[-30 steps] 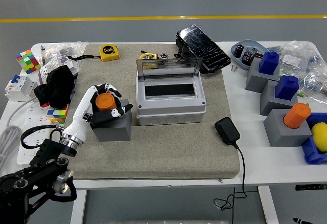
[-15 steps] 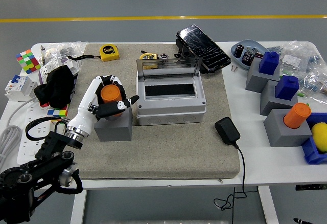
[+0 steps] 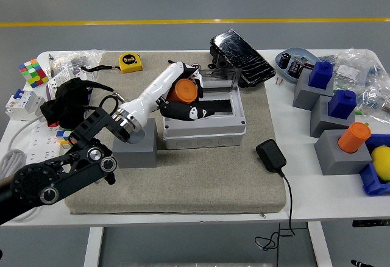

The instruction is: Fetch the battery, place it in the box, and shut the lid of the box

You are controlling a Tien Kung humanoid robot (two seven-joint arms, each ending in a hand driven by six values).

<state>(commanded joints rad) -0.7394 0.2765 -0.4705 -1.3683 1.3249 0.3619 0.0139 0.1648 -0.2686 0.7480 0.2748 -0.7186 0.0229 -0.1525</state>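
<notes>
The left hand [image 3: 181, 93] grips one orange battery [image 3: 182, 90], fingers curled around it, and holds it over the left part of the grey box [image 3: 204, 124], above the dark opening. The box's clear lid [image 3: 204, 78] stands upright along its far edge. The left arm reaches in from the lower left, passing over one empty grey block [image 3: 135, 151] just left of the box. Box and block sit on a grey mat [image 3: 201, 181] that covers the middle of the white counter [image 3: 304, 194].

One black adapter [image 3: 270, 156] lies on the mat to the right of the box, its cable running off the near edge. A yellow tape measure [image 3: 130, 63] lies at the mat's far left. On the right side of the counter stand three more grey blocks: two carry blue batteries [image 3: 321, 74], one carries a second orange battery [image 3: 354, 137]. A colourful cube [image 3: 33, 73] lies at the far left.
</notes>
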